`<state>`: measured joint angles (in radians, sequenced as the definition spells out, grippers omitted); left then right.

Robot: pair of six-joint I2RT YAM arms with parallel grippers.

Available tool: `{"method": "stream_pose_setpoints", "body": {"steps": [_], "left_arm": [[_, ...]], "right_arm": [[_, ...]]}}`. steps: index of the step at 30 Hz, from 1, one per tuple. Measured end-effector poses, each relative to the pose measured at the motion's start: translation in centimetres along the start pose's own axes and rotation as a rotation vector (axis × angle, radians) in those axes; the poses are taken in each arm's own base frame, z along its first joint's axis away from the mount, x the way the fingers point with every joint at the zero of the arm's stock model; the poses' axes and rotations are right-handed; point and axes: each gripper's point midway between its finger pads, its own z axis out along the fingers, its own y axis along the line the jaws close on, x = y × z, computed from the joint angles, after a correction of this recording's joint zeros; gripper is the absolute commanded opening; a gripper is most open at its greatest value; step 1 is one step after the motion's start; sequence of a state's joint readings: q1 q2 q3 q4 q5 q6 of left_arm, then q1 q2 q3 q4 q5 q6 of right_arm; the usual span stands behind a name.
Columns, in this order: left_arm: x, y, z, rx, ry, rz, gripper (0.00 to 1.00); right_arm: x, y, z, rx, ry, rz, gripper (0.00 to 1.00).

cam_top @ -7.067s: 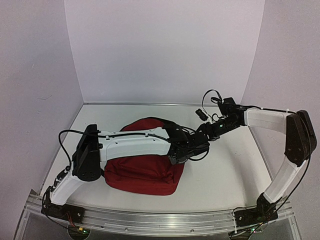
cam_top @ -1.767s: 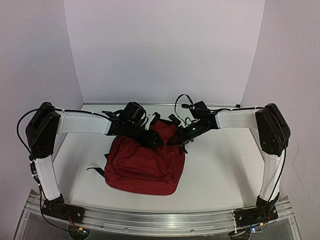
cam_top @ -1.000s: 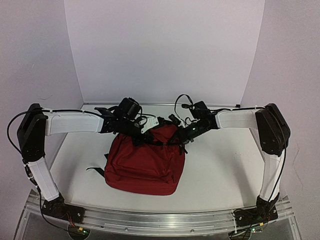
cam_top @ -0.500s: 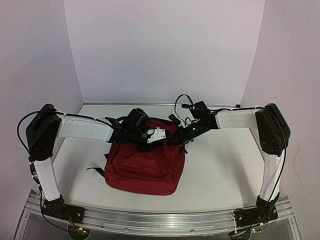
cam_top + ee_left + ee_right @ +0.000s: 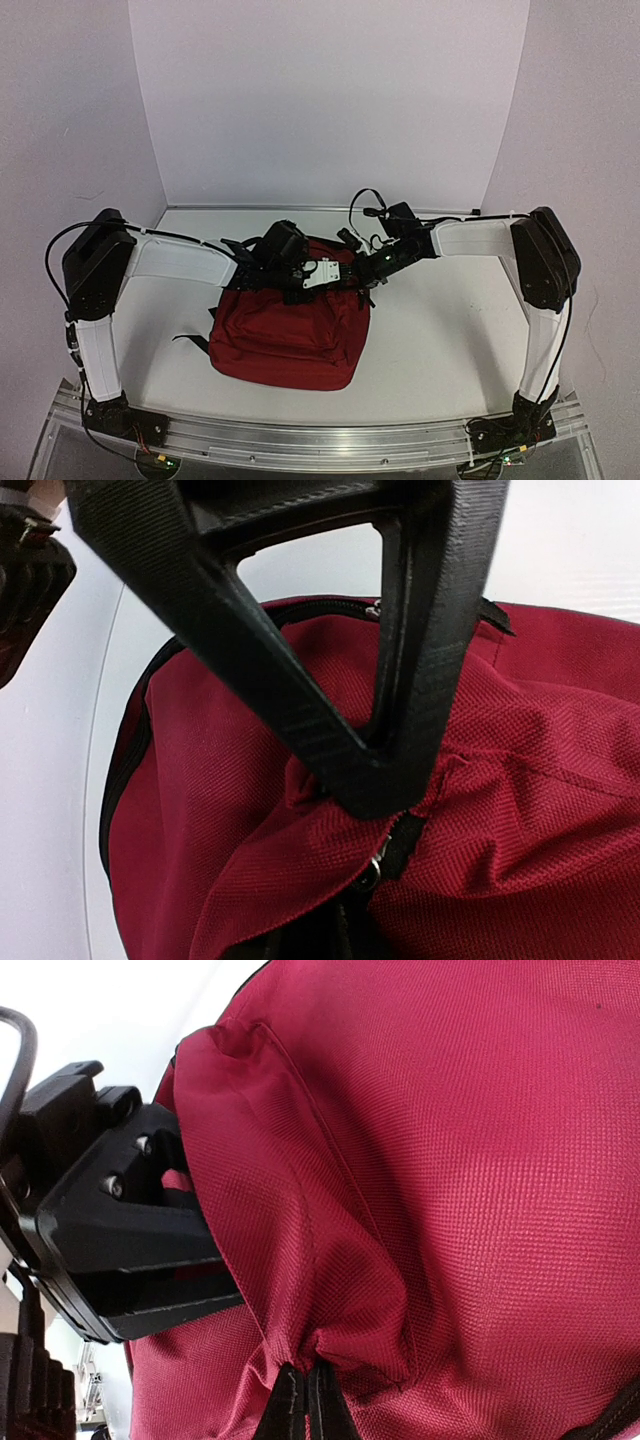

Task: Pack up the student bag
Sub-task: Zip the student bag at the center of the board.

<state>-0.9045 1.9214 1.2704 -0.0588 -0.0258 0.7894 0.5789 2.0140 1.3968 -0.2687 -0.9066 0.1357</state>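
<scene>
A: What differs?
B: The left gripper (image 5: 385, 792) has slid rightward over the student bag (image 5: 290, 335) lying on the table (image 5: 440, 330); its fingers are closing at the zipper (image 5: 375, 865) pull; the right gripper (image 5: 300, 1400) stays clamped on a fold.
A: Hidden?
B: The bag's interior.

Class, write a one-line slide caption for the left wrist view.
Left gripper closes in on the dark red backpack's zipper pull.

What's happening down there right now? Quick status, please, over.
Left pincer closing at backpack zipper pull. Right pincer shut on a cloth fold. Backpack flat on table, far end pinched up. Nothing to pack in view.
</scene>
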Motion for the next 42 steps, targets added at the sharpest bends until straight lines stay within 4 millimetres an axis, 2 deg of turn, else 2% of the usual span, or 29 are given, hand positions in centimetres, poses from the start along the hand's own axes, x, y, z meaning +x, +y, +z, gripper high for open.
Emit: {"method": "stream_pose_setpoints", "body": {"steps": [3, 11, 17, 28, 34, 39, 42], "left_arm": [[0.0, -0.1, 0.2, -0.003, 0.007, 0.004, 0.01], [0.8, 0.2, -0.5, -0.041, 0.055, -0.003, 0.00], [2.4, 0.4, -2.9, -0.079, 0.101, -0.020, 0.00], [6.0, 2.0, -6.2, -0.165, 0.220, -0.046, 0.00], [7.5, 3.5, -9.2, -0.189, 0.271, -0.068, 0.00], [9.4, 4.8, -12.5, -0.218, 0.310, -0.102, 0.00], [10.2, 4.8, -13.5, -0.213, 0.333, -0.112, 0.00]], "right_arm": [[0.0, 0.0, 0.0, 0.000, 0.000, 0.000, 0.00], [0.0, -0.7, -0.2, 0.024, -0.006, 0.007, 0.00], [0.4, -1.8, -0.7, 0.063, -0.017, 0.016, 0.00], [0.6, -2.9, -1.9, 0.114, -0.034, 0.005, 0.00], [1.0, -3.8, -2.3, 0.142, -0.035, 0.001, 0.00], [0.8, -4.2, -2.8, 0.158, -0.043, -0.005, 0.00], [0.7, -4.2, -2.9, 0.159, -0.047, -0.013, 0.00]]}}
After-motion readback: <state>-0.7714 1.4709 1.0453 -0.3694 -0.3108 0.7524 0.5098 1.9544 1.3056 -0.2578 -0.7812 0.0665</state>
